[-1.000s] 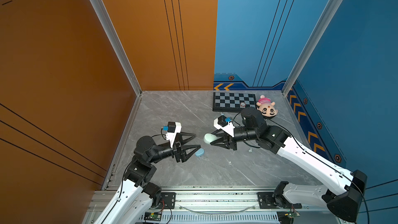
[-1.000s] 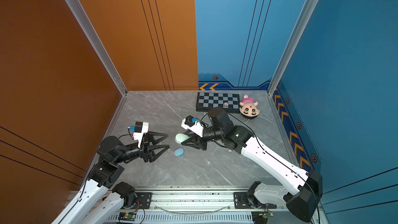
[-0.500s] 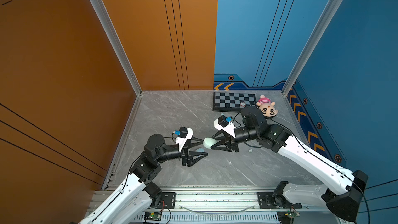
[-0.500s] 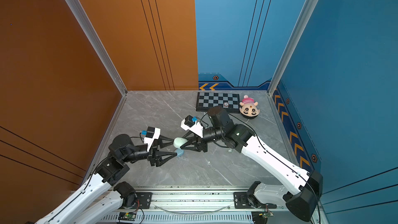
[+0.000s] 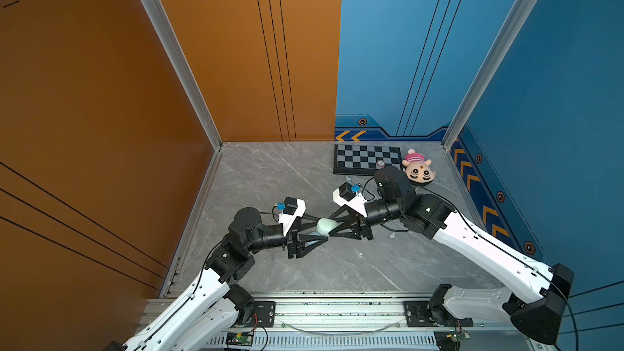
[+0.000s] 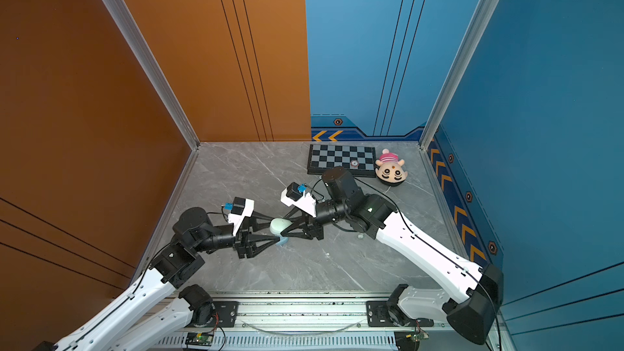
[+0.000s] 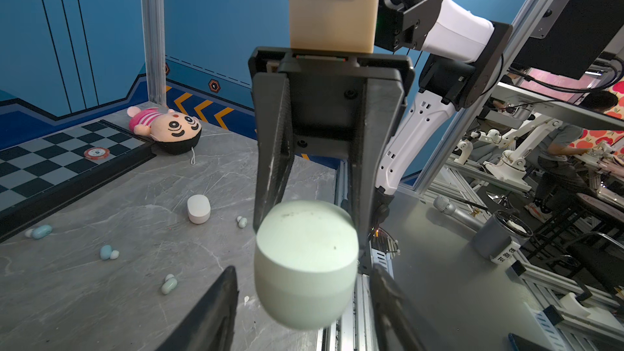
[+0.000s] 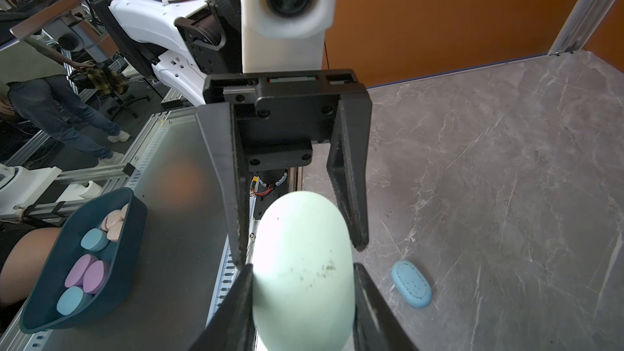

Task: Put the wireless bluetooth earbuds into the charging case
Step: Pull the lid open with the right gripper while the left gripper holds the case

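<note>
In a top view, the blue case [image 6: 282, 242] is being mostly hidden by the left gripper [image 6: 275, 230]. In the right wrist view, the mint case [image 8: 304, 265] is being cut off by the edge.

grey marbled tabletop and what lies on it

the grey marbled tabletop [image 5: 270, 177] fills the lower middle of both top views. a checkerboard [image 5: 366, 158] lies flat at its far edge, right of centre, with a plush doll [image 5: 418, 170] face up just beside it on the right. a pale blue case [image 8: 411, 283], a white case [image 7: 198, 208] and scattered earbuds [image 7: 106, 252] lie loose on the stone, apart from one another.
</note>
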Available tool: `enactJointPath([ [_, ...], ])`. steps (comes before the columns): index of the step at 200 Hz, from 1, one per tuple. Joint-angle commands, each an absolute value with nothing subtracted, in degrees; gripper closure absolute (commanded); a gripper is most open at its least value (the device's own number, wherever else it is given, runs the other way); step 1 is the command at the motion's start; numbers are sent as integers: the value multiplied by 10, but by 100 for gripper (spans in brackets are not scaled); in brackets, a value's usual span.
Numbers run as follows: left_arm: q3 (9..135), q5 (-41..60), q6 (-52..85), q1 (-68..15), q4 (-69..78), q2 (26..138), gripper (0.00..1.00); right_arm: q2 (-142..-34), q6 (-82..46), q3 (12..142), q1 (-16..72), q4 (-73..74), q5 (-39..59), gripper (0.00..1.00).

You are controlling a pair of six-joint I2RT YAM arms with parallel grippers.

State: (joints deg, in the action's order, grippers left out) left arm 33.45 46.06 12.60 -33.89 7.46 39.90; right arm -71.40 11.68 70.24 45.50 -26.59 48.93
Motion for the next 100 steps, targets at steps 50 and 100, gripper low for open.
enactJointPath([
  [50, 346, 451, 114, -346, 72, 396, 43, -725, 110, 717, 461, -279, 500, 83],
  [100, 349, 447, 105, -346, 57, 388, 46, -726, 112, 718, 465, -281, 500, 83],
])
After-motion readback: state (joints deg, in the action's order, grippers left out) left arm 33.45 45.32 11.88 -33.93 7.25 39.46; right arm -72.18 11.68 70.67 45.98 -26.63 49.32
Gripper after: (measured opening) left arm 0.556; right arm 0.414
